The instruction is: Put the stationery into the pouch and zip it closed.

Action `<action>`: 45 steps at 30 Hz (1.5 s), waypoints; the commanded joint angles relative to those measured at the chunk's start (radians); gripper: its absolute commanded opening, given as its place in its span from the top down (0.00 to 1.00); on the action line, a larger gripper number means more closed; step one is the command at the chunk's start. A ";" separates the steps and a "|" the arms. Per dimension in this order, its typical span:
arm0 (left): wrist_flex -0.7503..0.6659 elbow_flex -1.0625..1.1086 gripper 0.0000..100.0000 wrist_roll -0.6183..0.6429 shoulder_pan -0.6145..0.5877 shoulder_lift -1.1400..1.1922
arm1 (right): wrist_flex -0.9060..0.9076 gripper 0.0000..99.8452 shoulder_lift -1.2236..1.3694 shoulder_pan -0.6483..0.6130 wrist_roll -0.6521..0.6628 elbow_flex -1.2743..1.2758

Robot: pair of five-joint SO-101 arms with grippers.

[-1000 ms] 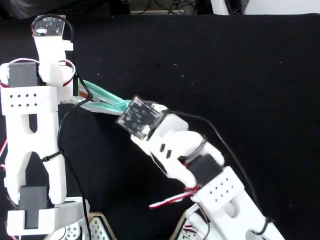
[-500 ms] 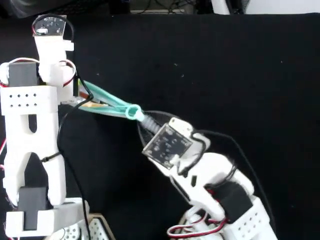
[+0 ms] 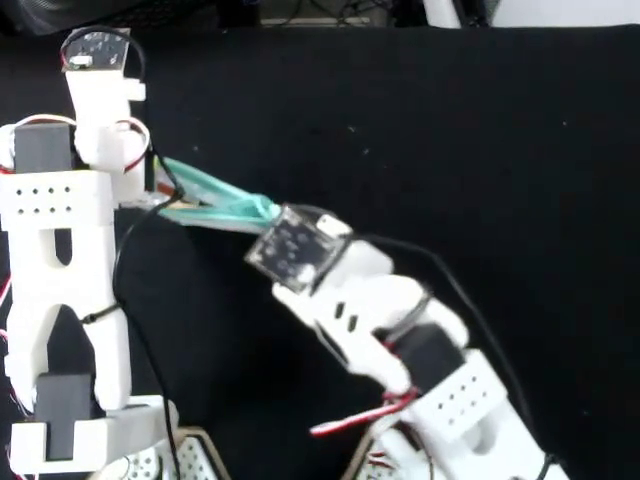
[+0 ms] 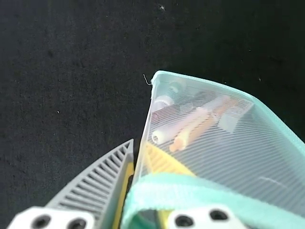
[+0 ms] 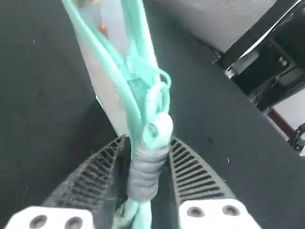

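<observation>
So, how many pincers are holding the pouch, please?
1: the left pincer grips one end of the pouch, the right pincer is open around its zip pull at the other.

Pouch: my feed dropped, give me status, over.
Left gripper shut on pouch edge. Right gripper open around zip pull. Stationery inside. Nothing seen in the way.

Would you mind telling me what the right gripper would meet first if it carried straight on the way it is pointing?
The pouch, I think: the right gripper has the zip pull between its jaws, and the pouch's edge lies directly ahead of them, seemingly very close.
</observation>
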 commanded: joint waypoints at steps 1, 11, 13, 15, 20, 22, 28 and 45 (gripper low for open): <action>-0.006 0.024 0.97 -0.003 -0.018 0.014 | -0.040 0.89 0.035 -0.012 0.005 -0.053; -0.006 0.024 0.97 -0.003 -0.018 0.014 | -0.052 0.90 0.081 -0.014 0.006 -0.197; -0.006 0.024 0.97 -0.003 -0.018 0.014 | -0.052 0.90 0.081 -0.014 0.011 -0.216; -0.006 0.024 0.97 -0.003 -0.018 0.014 | -0.051 0.90 0.079 -0.014 0.011 -0.220; -0.006 0.024 0.97 -0.003 -0.018 0.014 | -0.018 0.99 0.073 -0.014 0.012 -0.209; -0.006 0.024 0.97 -0.003 -0.018 0.014 | 0.029 0.97 0.073 -0.014 0.012 -0.209; -0.006 0.024 0.97 -0.003 -0.018 0.014 | 0.152 0.97 0.038 -0.015 0.012 -0.209; -0.006 0.022 0.97 -0.003 -0.019 0.014 | 0.072 0.98 0.030 -0.184 -0.078 -0.153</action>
